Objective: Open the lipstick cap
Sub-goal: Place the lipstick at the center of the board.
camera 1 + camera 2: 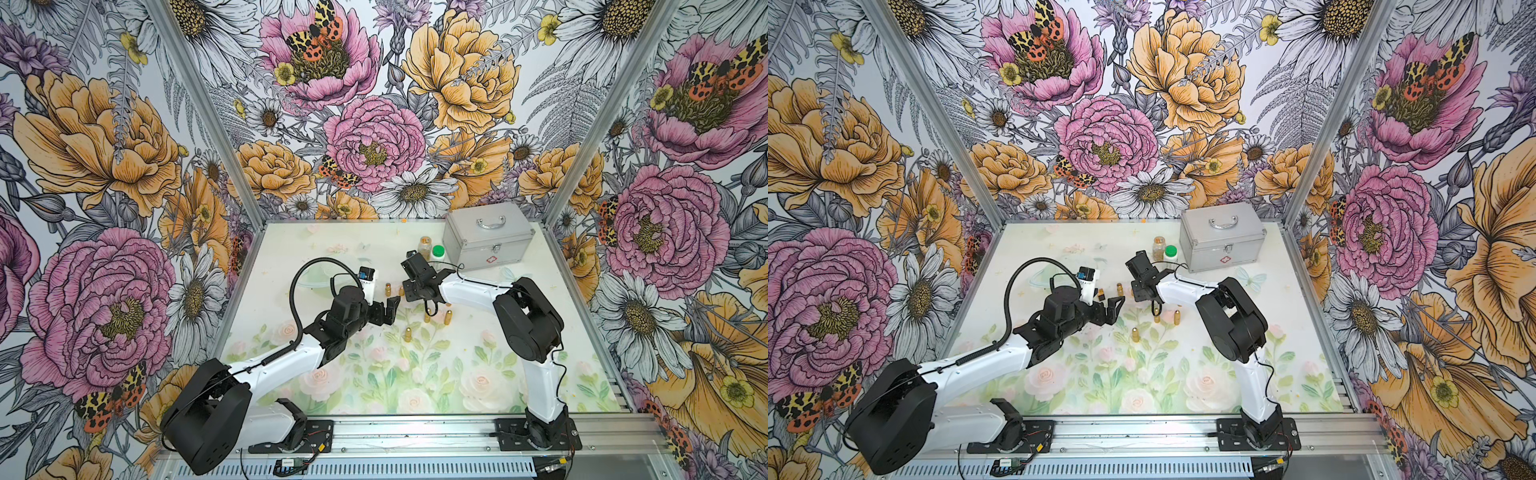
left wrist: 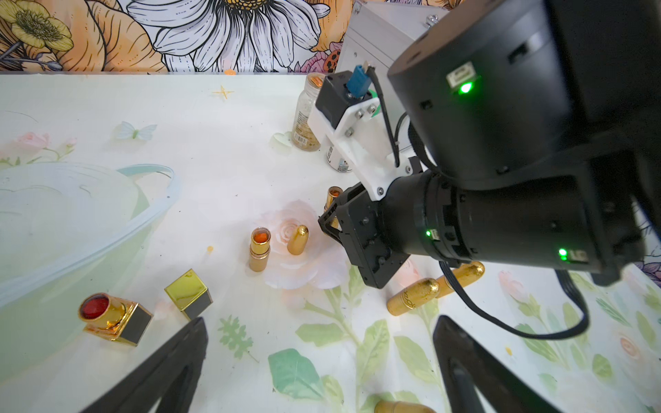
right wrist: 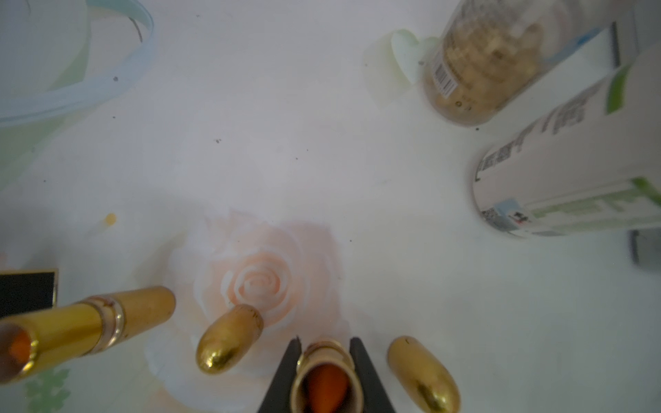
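The right pincer [image 3: 324, 345] is gripping an uncapped gold lipstick [image 3: 327, 375] near the middle of the counter [image 1: 374, 374]. Its black fingers [image 3: 284, 379] are pressing on either side of the tube, and the orange stick is showing inside the open top. Whether the tube's foot is touching the counter cannot be told. A rounded gold cap [image 3: 229, 343] is standing just beside the held tube on a printed pink rose, apart from it. A second rounded gold piece [image 3: 424, 375] is sitting on the opposite side of the pincer. The left pincer [image 2: 320, 321] is hanging wide open over the counter with nothing between its fingers, pointing toward the right one from close by. In front of it, another open lipstick [image 2: 260, 248] is standing upright next to the cap on the rose. Farther out, a square lipstick with a red stick [image 2: 114, 318] is sitting near its square gold cap [image 2: 189, 293]. Toward the back wall, a clear jar [image 1: 424, 245] and a white bottle with a green lid [image 1: 437, 252] are standing to the left of a silver case [image 1: 488, 237].
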Robot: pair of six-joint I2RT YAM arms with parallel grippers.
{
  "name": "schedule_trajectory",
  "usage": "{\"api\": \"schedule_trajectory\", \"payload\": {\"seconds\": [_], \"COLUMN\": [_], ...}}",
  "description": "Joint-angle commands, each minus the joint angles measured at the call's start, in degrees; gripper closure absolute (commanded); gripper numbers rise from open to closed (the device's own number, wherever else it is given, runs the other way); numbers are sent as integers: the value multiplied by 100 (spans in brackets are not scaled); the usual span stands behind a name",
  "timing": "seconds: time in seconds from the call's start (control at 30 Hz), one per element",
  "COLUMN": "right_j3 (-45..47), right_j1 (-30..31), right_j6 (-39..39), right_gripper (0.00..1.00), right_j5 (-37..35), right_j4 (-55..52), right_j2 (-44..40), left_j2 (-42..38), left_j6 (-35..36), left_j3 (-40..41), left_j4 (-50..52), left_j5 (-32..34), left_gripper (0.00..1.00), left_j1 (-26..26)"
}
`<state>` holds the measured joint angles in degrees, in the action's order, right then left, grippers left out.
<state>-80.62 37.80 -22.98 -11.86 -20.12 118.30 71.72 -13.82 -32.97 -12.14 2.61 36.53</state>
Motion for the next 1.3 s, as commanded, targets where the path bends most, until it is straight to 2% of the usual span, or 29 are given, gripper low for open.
{"api": "schedule_trajectory", "payload": {"seconds": [0.0, 1.27], "right_j3": [-182, 179], "right_j1": [-27, -27], "right_j6": [39, 22], "right_gripper": [79, 74], "right_j5": [-89, -117], "right_j4": [201, 446], "right_j2": [161, 89], "left_j2": [4, 12], "left_j6": [-120, -109], "left_j3": [-63, -69], "left_j4": [-5, -3], "left_j5": [117, 99], "left_gripper": [1, 1], "left_j1": [-68, -103]}}
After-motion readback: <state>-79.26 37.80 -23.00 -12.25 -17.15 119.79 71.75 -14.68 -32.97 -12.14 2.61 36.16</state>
